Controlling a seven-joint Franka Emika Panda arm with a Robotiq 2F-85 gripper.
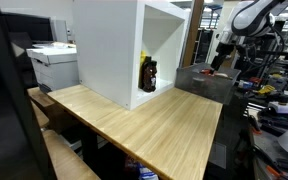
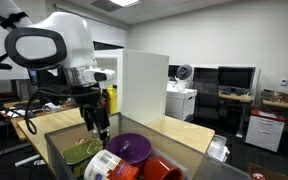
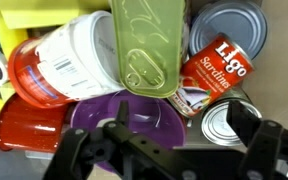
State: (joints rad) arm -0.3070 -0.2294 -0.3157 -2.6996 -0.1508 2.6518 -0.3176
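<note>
In the wrist view my gripper is open and empty. It hangs over a bin of packed goods. Between and below the fingers lie a purple bowl and a silver can. A flat green tin lies above the bowl. Beside it is a red Ligo sardines can. A white and red tub lies on its side at the left, with a red cup below it. In an exterior view the gripper hovers just above the bin and the purple bowl.
A white open-fronted cabinet stands on a wooden table, with a dark brown bottle inside. A white box stands behind. The arm works beyond the table's far end. Monitors and desks fill the room.
</note>
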